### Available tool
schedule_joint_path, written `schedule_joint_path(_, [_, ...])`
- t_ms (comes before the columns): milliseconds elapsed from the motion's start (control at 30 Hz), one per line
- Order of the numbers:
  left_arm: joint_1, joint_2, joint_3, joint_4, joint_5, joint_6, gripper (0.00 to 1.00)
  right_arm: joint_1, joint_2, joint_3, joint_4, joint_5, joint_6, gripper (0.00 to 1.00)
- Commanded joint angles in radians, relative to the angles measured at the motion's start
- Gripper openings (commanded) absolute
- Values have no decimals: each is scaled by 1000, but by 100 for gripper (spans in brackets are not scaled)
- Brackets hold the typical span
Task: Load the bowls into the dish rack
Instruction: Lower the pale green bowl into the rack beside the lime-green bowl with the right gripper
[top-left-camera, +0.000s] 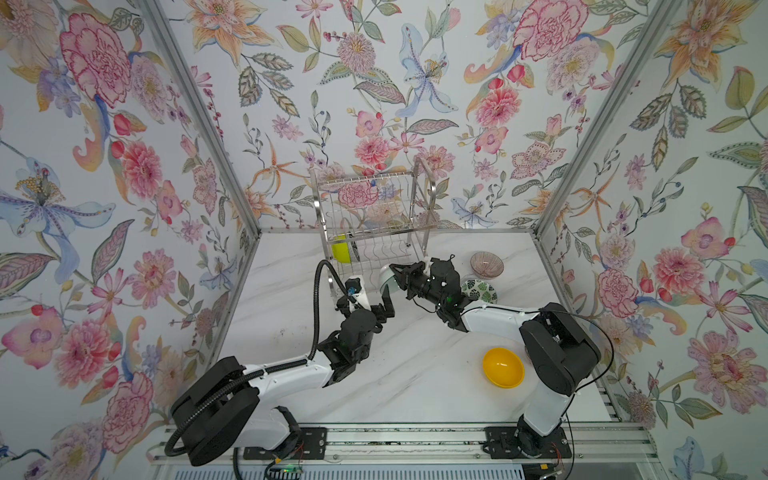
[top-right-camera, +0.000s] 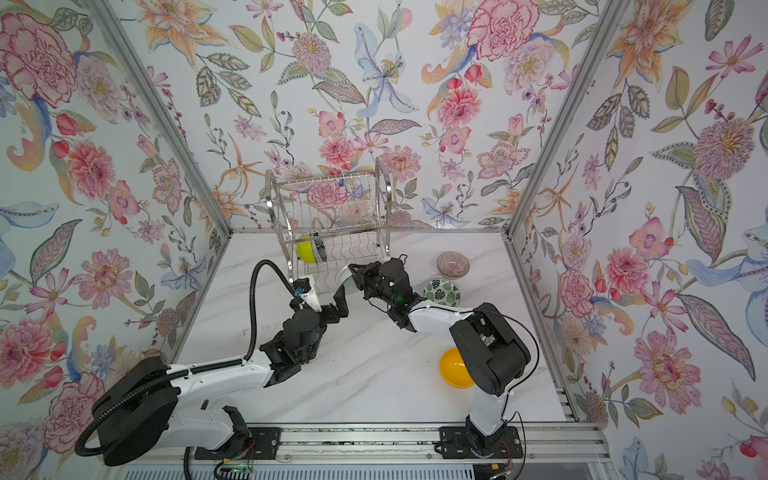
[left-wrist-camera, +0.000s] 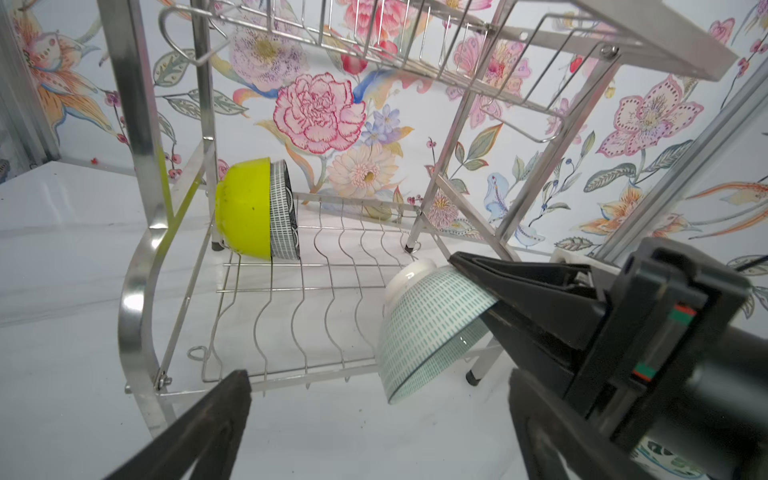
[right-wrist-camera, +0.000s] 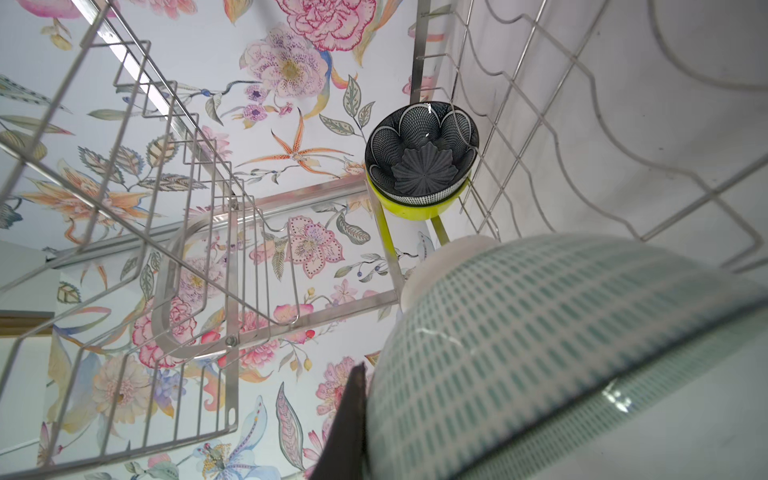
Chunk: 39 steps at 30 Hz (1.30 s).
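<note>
Two bowls, a lime green bowl (top-left-camera: 341, 249) with a black-and-white bowl (left-wrist-camera: 284, 212) nested in it, stood on edge at the left end of the dish rack's (top-left-camera: 328, 232) lower tier. My right pincer (top-left-camera: 399, 274) was clamped on the rim of a pale green dashed bowl (top-left-camera: 385, 281), held on edge at the tier's front, foot toward that pair, with empty slots between. My left pincer (top-left-camera: 368, 305) gaped beside it, holding nothing. I judged the right arm better placed.

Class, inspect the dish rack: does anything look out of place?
Slightly: low in the dish rack the black-and-white bowl sits nested inside the lime green bowl, both on edge, sharing one spot. Nothing looks spilled or broken.
</note>
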Motion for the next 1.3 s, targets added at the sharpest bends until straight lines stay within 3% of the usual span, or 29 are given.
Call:
schedule_joint_path(0, [2, -46, 30, -174, 79, -139, 99, -23, -61, -16, 36, -25, -131, 0])
schedule_joint_path(233, [42, -150, 55, -378, 196, -285, 99, -21, -54, 43, -81, -4, -302, 0])
schedule_joint_path(467, [101, -172, 136, -565, 313, -369, 99, -5, -16, 79, -153, -33, -368, 0])
schedule_joint_path(733, [166, -189, 138, -514, 473, -352, 99, -16, -15, 61, -148, -109, -477, 0])
schedule_joint_path(1033, [233, -326, 116, -539, 504, -305, 99, -41, 34, 167, -222, -213, -686, 0])
schedule_joint_path(1267, [299, -368, 79, -498, 552, -312, 99, -53, 130, 265, -175, -317, -733, 0])
